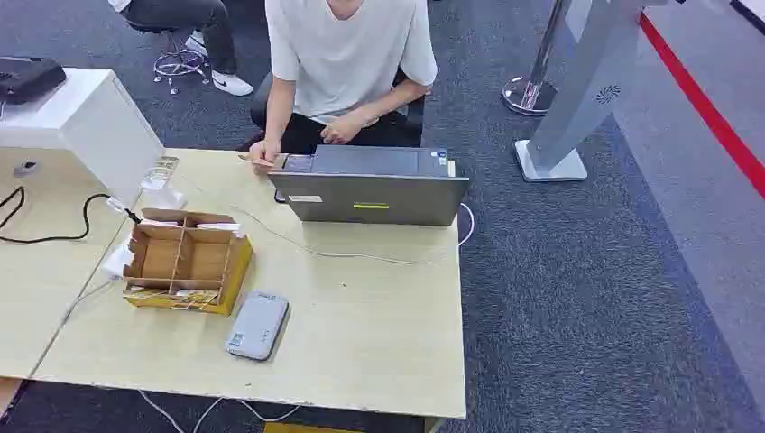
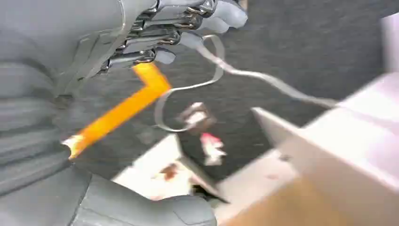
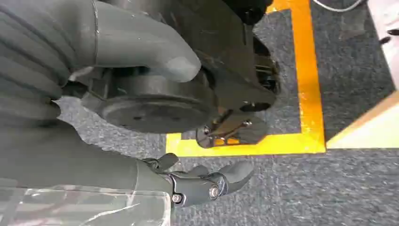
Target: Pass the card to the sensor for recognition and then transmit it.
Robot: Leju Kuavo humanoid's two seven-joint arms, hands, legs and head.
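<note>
Table (image 1: 379,343): we logged a cardboard card box (image 1: 185,262) at its left, cards along the box edges | grey sensor (image 1: 257,325) just beside the box | laptop (image 1: 370,185) at far edge, a person (image 1: 347,63) seated behind | left hand (image 2: 183,28): fingers apart, holding nothing, over carpet | right hand (image 3: 202,181): fingers loosely curled, nothing held.

On your table (image 1: 361,334), bare wood lies right of the grey sensor (image 1: 257,325) and ahead of it up to the laptop (image 1: 370,185). The cardboard box (image 1: 185,260) stands just left of it. A thin cable (image 1: 361,254) crosses between, and a person (image 1: 347,63) sits behind.
</note>
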